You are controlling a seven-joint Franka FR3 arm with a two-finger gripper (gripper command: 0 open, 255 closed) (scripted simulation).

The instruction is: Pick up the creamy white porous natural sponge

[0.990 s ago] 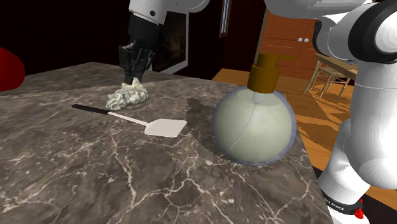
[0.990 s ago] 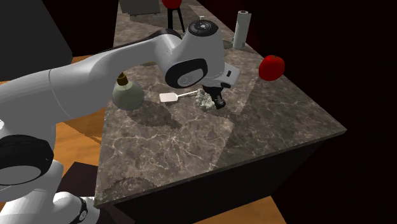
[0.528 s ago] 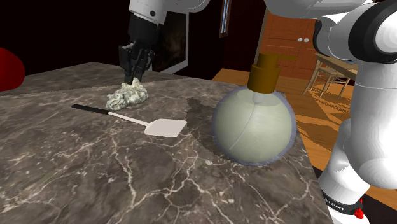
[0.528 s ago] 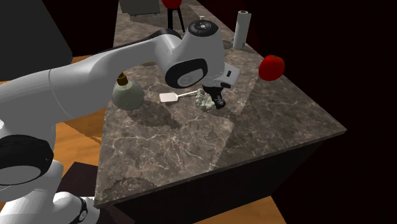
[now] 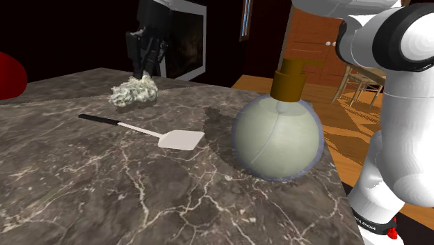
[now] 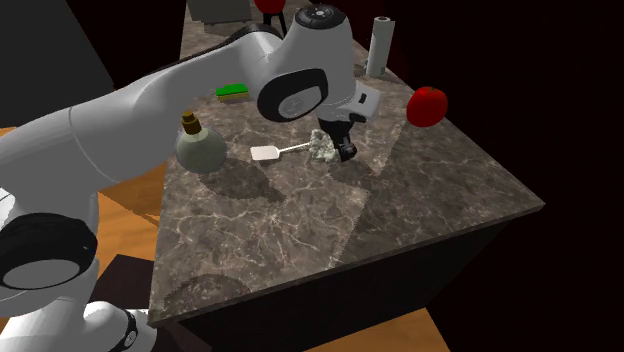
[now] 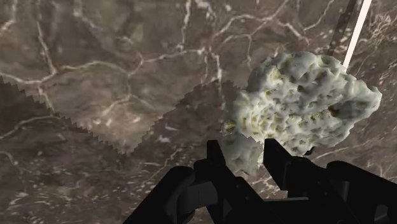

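Observation:
The creamy white porous sponge (image 5: 132, 92) hangs a little above the dark marble counter (image 5: 104, 188), clasped at one end by my black gripper (image 5: 145, 73), which is shut on it. In the wrist view the two fingers pinch the sponge's near lobe (image 7: 245, 147), while the rest of the sponge (image 7: 305, 98) juts out to one side over the counter. The second exterior view has the sponge (image 6: 321, 146) beside the gripper (image 6: 337, 146), under the arm's big wrist joint.
A white spatula with a dark handle (image 5: 149, 131) lies on the counter just in front of the sponge. A round pale soap dispenser with a brown pump (image 5: 277, 136) stands near the counter's edge. A red apple (image 6: 427, 105), a paper roll (image 6: 378, 45) and a green object (image 6: 232, 91) stand farther off.
The gripper has risen with the sponge in it; the sponge has left the counter and moved up and toward the shoulder view's left. The spatula and dispenser stayed put.

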